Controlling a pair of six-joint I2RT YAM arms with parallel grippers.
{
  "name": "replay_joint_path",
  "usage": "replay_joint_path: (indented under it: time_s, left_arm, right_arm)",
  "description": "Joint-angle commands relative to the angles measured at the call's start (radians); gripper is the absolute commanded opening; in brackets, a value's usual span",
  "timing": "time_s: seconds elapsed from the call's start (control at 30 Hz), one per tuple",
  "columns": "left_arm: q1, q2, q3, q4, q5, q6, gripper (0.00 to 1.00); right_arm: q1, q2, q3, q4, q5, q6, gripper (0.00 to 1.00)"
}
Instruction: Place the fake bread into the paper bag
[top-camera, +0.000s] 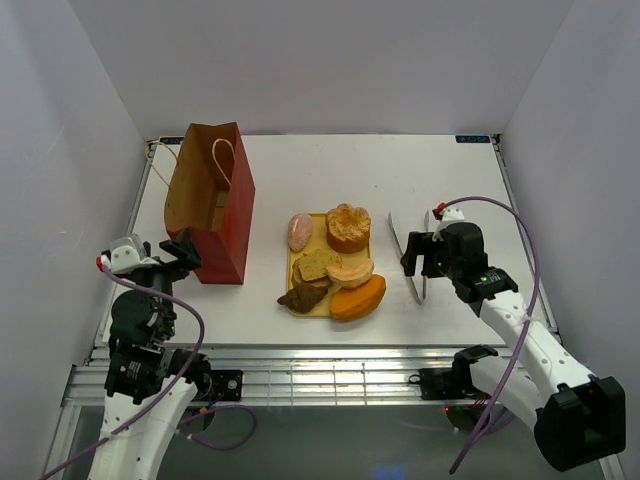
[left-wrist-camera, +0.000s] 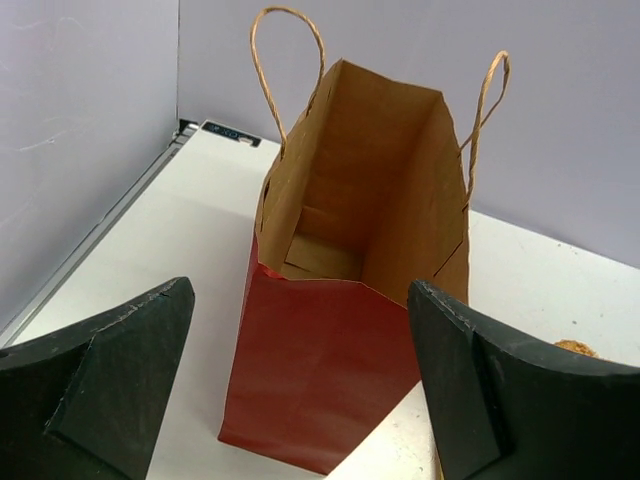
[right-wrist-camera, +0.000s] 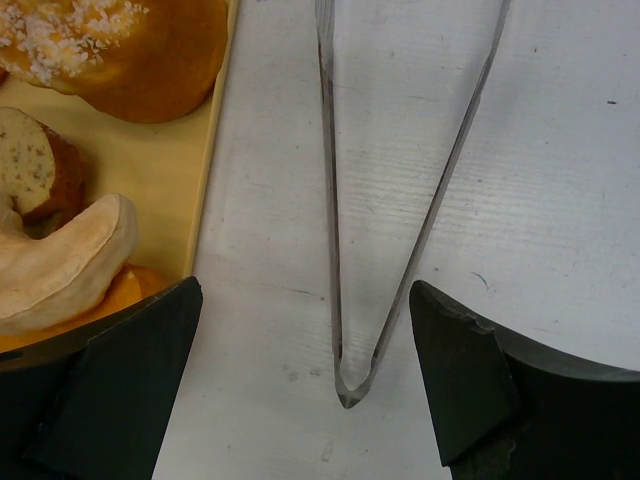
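The fake bread (top-camera: 333, 262) lies in a heap on a yellow tray (top-camera: 317, 221) at mid-table: a sugared golden bun (top-camera: 348, 226), a pink roll (top-camera: 299, 231), a brown croissant (top-camera: 303, 296) and an orange loaf (top-camera: 358, 298). The paper bag (top-camera: 210, 200) stands upright to the left of the tray, mouth open; the left wrist view shows nothing inside this bag (left-wrist-camera: 340, 330). My left gripper (top-camera: 183, 250) hovers open at the bag's near end, holding nothing. My right gripper (top-camera: 418, 255) is open above silver tongs (top-camera: 410, 262), its fingers straddling the hinge end without touching.
The right wrist view shows the tongs (right-wrist-camera: 328, 200) flat on the white table, just right of the tray edge (right-wrist-camera: 205, 170), with the bun (right-wrist-camera: 130, 55) and a tan roll (right-wrist-camera: 60, 265) close by. White walls enclose the table on three sides.
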Motion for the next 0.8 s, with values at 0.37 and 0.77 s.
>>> replay_joint_path:
  time_s: [0.37,0.77]
  left_arm:
    - [-0.024,-0.08,-0.02,0.019,0.018,-0.001,0.98]
    - [-0.041,-0.091,-0.025,0.024,0.02,0.0,0.98]
  right_arm:
    - [0.039,0.124,-0.058,0.077,0.153,0.046,0.9]
    - [0.037,0.297,-0.044,0.172,0.162,0.05,0.9]
